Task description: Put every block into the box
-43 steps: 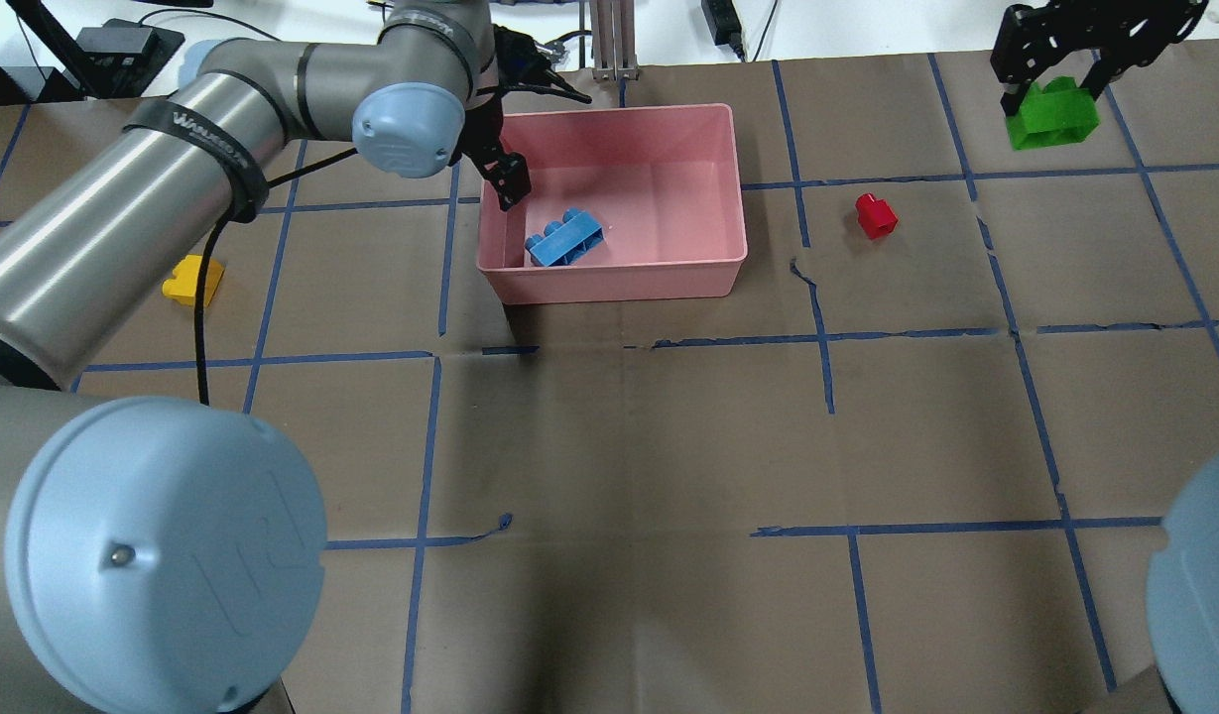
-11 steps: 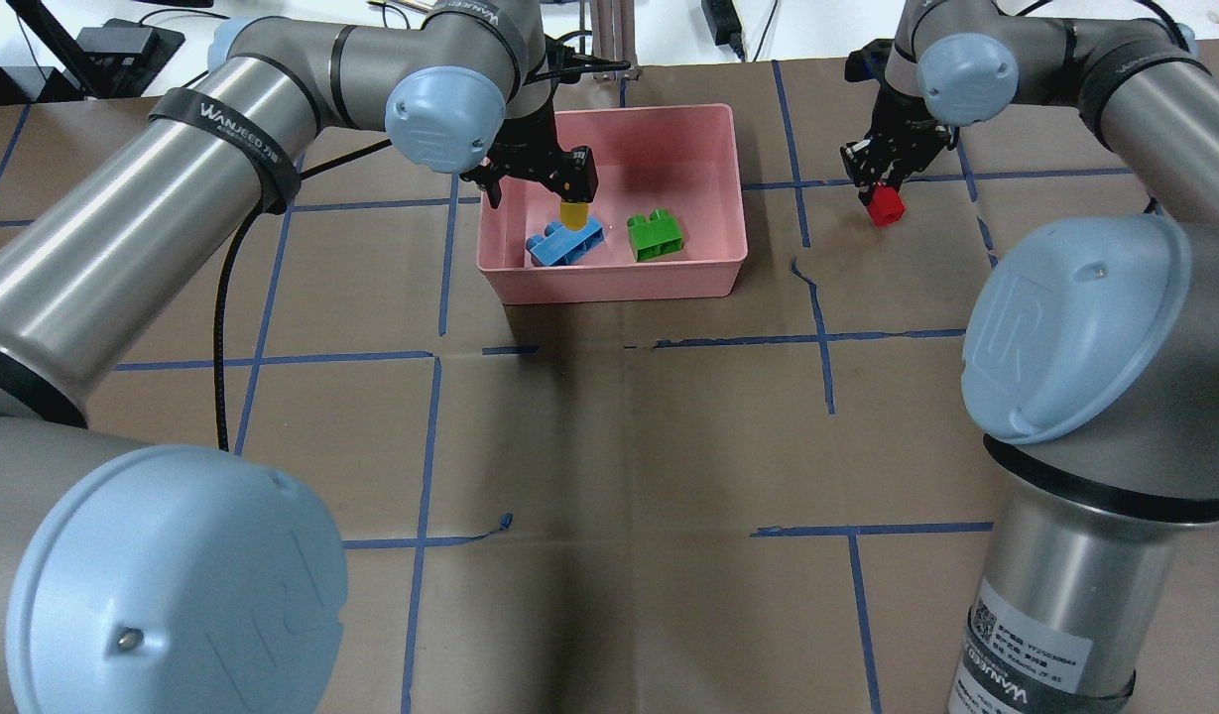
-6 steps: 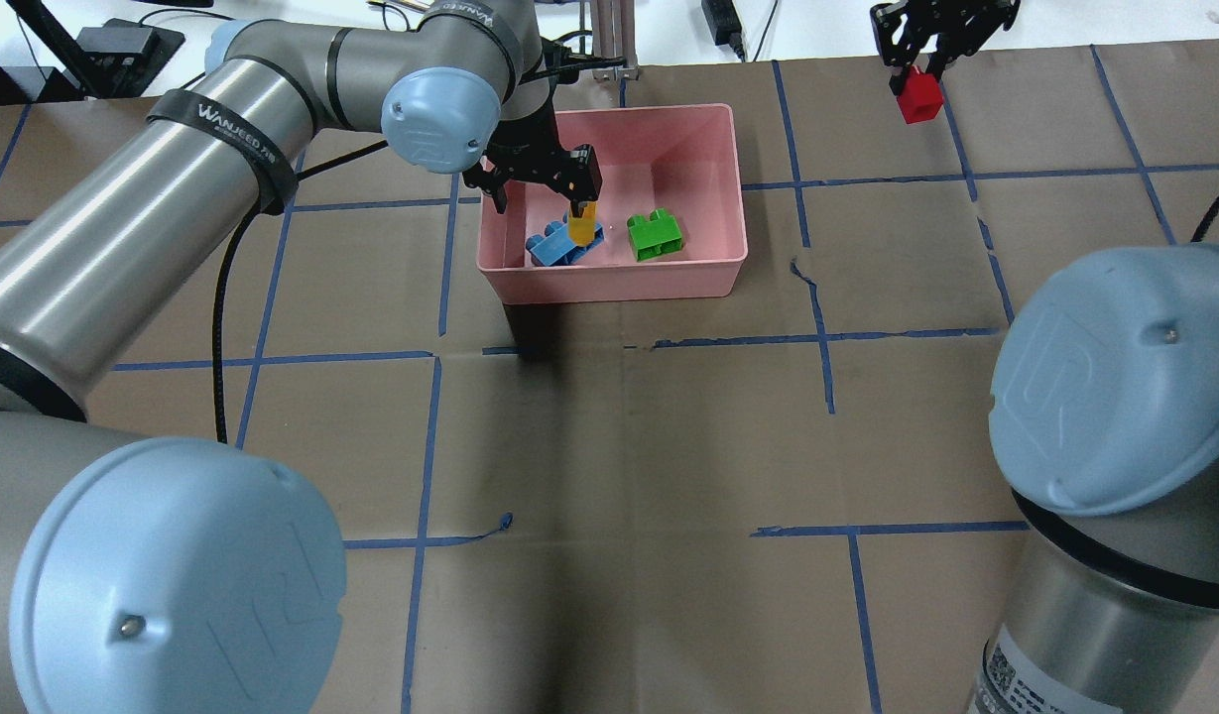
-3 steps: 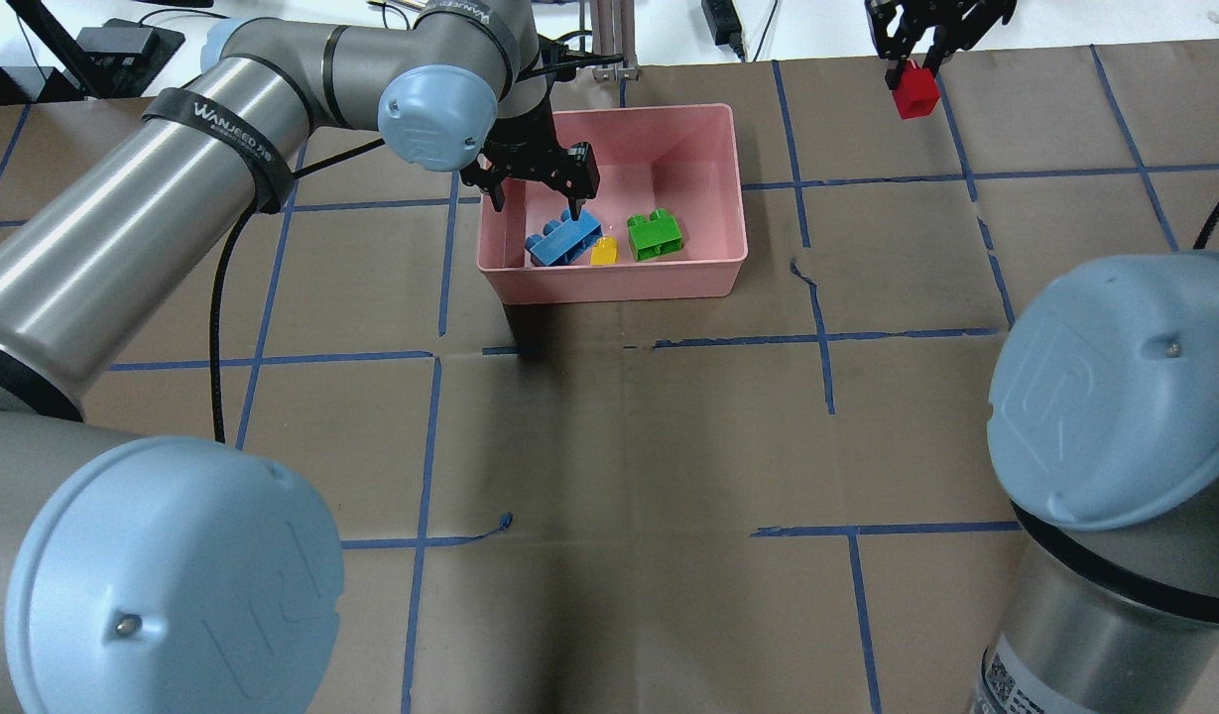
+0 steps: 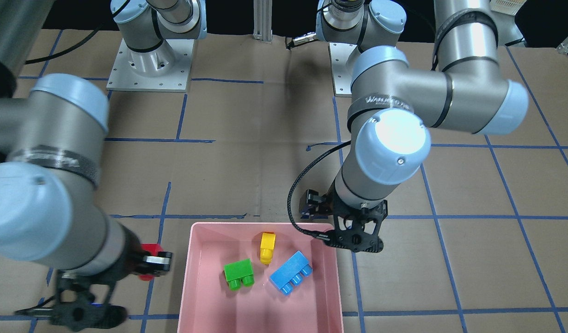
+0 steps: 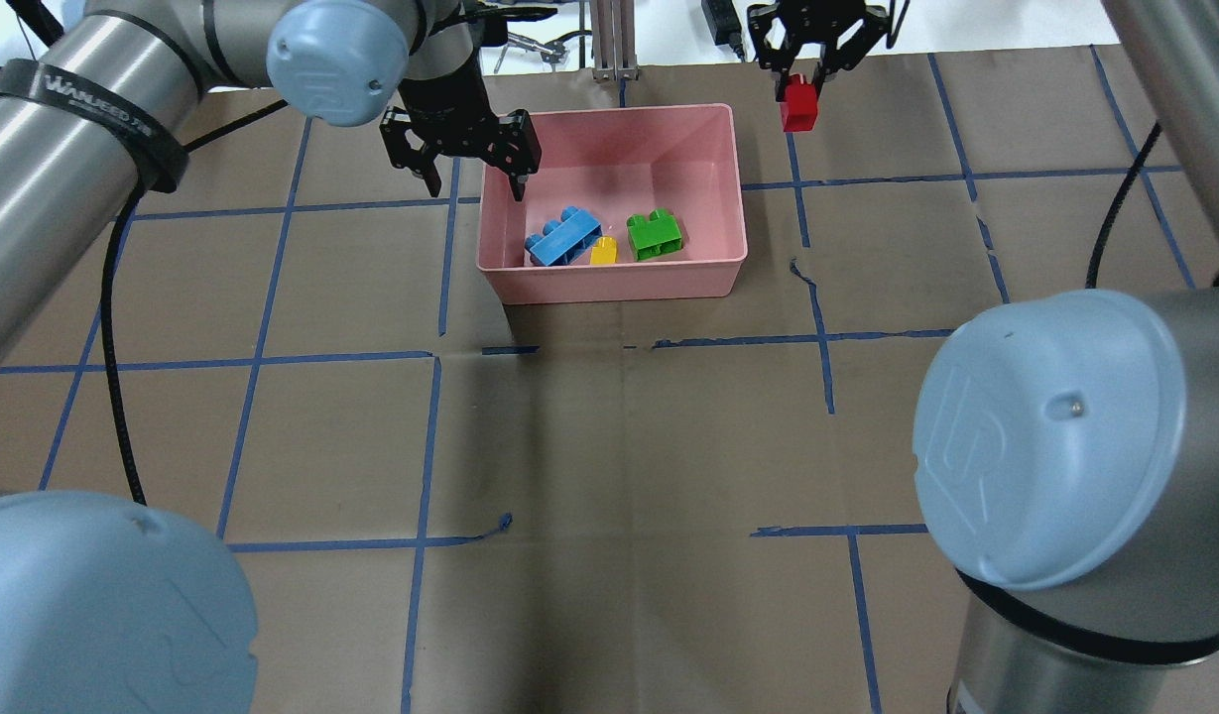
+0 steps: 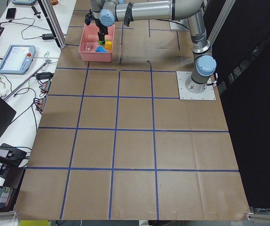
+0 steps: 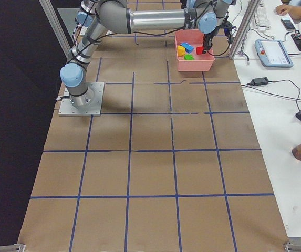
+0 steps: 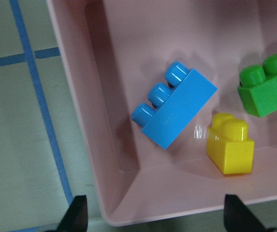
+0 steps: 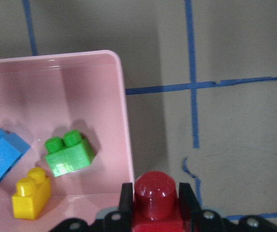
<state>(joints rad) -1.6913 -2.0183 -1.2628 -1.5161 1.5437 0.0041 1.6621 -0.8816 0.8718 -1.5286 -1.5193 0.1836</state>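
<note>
At the far middle of the desk point(image 6: 609, 446), which is covered in brown paper crossed by blue tape lines, sits the pink box point(image 6: 609, 282). Three of the blocks lie inside it, in a loose row along its near wall as the overhead view shows it. The blue block point(image 6: 563, 236) is at the left, set at an angle with its three studs pointing far and left. The yellow block point(image 6: 603, 251) lies just beside the blue one's right end, its two studs pointing far. The green block point(image 6: 655, 234) lies a little to the right of the yellow one and apart from it, its two studs also pointing far. The far half of the box floor is bare pink plastic.

The left jaws hover above the box's left rim. They stand wide apart and hold nothing. In the left wrist view one dark fingertip point(image 9: 78, 215) shows outside the left wall, the other over the near wall.

The right jaws hang in the air beyond the box's far right corner, clamped on the red block point(image 6: 797, 103). In the right wrist view the red block's single round stud shows between the two fingers, just outside the box's wall and over the paper. The red block is therefore not in the box.
</note>
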